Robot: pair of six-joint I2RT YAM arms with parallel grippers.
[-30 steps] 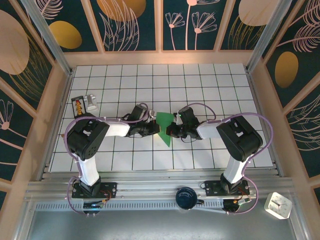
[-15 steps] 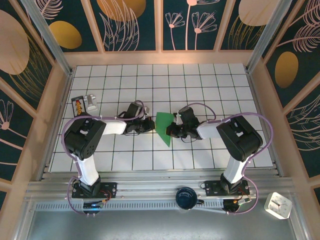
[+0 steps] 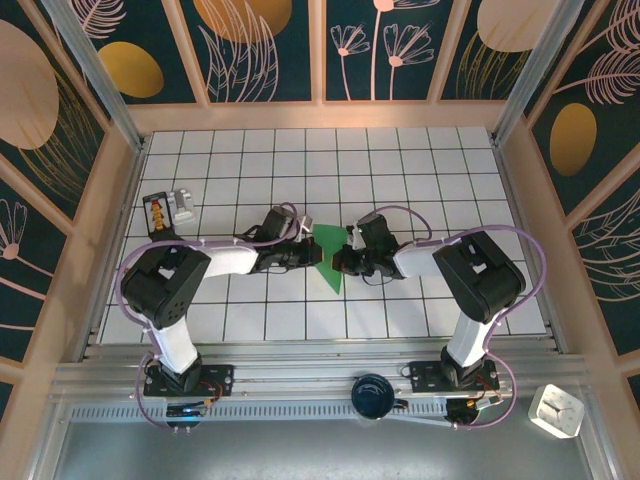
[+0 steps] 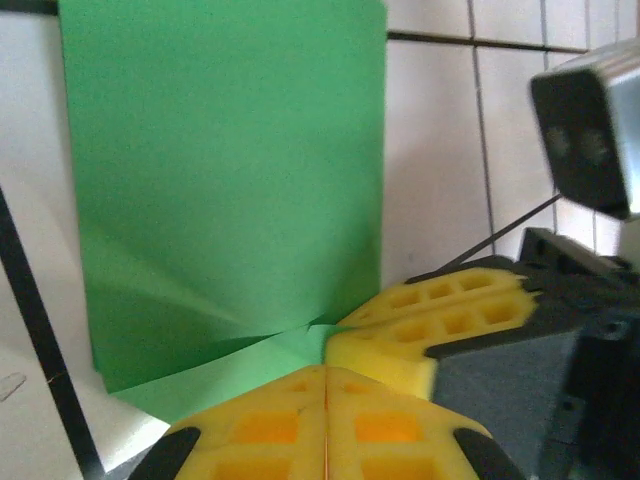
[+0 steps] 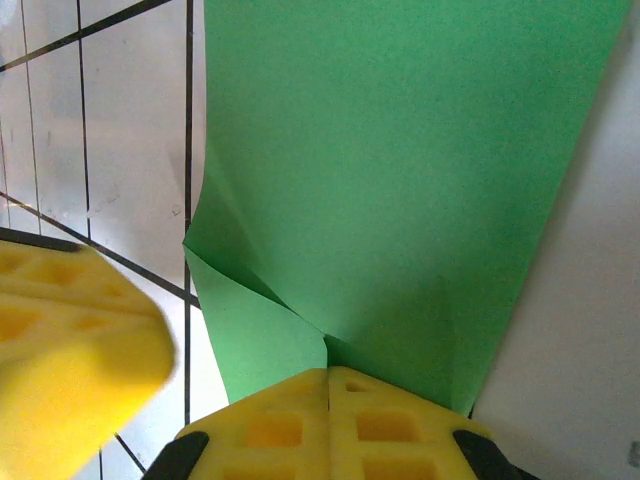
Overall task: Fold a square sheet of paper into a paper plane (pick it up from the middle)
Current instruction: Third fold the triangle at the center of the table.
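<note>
A: Item 1, task obj. Desc + loc?
B: The sheet of paper [image 3: 331, 272]. Green, thin, part-folded. From above it reads as a narrow wedge, wide end far, point toward the arm bases. Loc: mid table [image 3: 400, 160], on white tiles w/ dark grid lines, between the two claws. Wrist cams show a broad flat green face w/ creases running to one spot at its edge, and a paler flap beside that spot.

A: Item 2, L claw. Condition?
B: The left gripper [image 4: 325, 375] has its yellow pads pressed together, no gap at the seam. The tip sits over the paler flap at the sheet's edge. Whether any paper is caught between the pads: can't tell.

A: Item 3, R claw?
B: The right gripper [image 5: 328, 375] has its pads closed tight, pinching the sheet at its edge. Folds fan out from the pinch pt, and one flap stands up off the tile next to it. The two claws come in from opp. sides, tips just beside each other at the same corner of the paper.

A: Misc items?
B: Small black-and-orange box [image 3: 158, 211] w/ a grey-white piece [image 3: 183, 205] touching it, far left of the tiles, well apart from the paper. Dark round obj [image 3: 372, 393] on the metal rail [image 3: 300, 385] between the arm bases.
</note>
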